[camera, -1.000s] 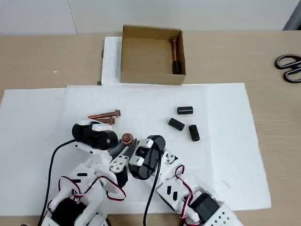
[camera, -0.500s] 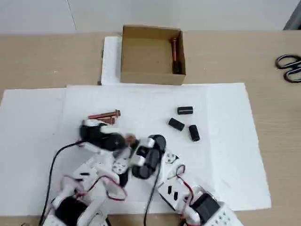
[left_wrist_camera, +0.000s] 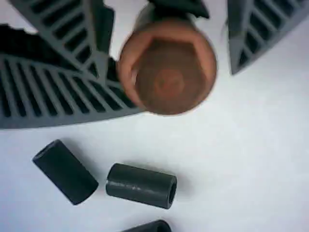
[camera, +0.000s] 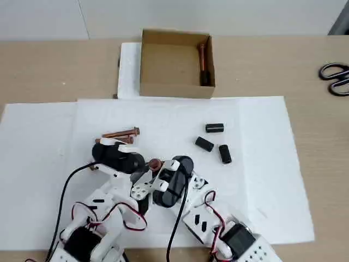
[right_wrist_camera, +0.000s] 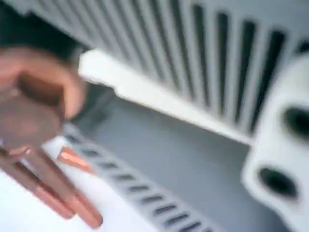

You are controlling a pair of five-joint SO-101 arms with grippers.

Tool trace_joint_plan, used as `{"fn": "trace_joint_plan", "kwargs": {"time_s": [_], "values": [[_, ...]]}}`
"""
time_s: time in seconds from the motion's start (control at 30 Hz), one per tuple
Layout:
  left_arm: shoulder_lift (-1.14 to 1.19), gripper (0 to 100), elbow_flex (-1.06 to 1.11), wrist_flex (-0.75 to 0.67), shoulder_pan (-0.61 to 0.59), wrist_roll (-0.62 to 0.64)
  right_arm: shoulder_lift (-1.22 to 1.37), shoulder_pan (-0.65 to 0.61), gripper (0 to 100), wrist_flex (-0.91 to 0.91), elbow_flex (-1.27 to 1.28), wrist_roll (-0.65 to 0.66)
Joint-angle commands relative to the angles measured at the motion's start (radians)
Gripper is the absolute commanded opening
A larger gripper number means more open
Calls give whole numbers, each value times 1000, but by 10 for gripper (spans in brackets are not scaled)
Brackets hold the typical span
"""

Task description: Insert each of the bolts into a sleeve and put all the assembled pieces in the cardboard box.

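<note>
A copper bolt stands head up near the paper's front, between the two arms. In the left wrist view its hexagonal head faces the camera, and my left gripper is open around the bolt, a ribbed grey finger on each side. My right gripper sits right beside it, close to the left arm. Two more bolts lie side by side just beyond the left arm. Three black sleeves lie to the right. The cardboard box at the back holds one sleeved bolt.
White paper covers the table under the arms. Scissors lie at the far right on the bare wood. The arms' black cables trail toward the front edge. In the right wrist view the two loose bolts lie on the paper.
The left arm has shifted to the right, carrying the bolt a little closer to the right arm. The right arm has hardly moved.
</note>
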Motion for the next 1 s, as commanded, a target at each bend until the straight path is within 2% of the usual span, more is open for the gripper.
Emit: {"fn": "trace_joint_plan", "kwargs": {"time_s": [0.0, 0.27, 0.37, 0.5, 0.63, 0.7, 0.8, 0.97], "values": [[3, 180, -62, 12, 9, -8, -18, -10, 4, -35, -86, 8], [5, 180, -176, 12, 6, -9, -18, -10, 4, -35, -54, 8], [5, 181, -194, 0, -57, -14, -18, -8, 4, -35, -38, 8], [5, 181, -208, -37, -152, -109, -18, -8, 4, -36, -26, 8], [5, 176, -249, -80, -175, -114, -18, -8, 4, -36, -9, 8], [5, 144, -262, -92, -176, -114, -18, -7, 4, -39, 0, 8], [2, 6, -263, -101, -181, -114, -18, 7, 4, -41, 11, 3], [5, 7, -257, -95, -229, -114, -18, 105, 4, -33, 11, 2]]}}
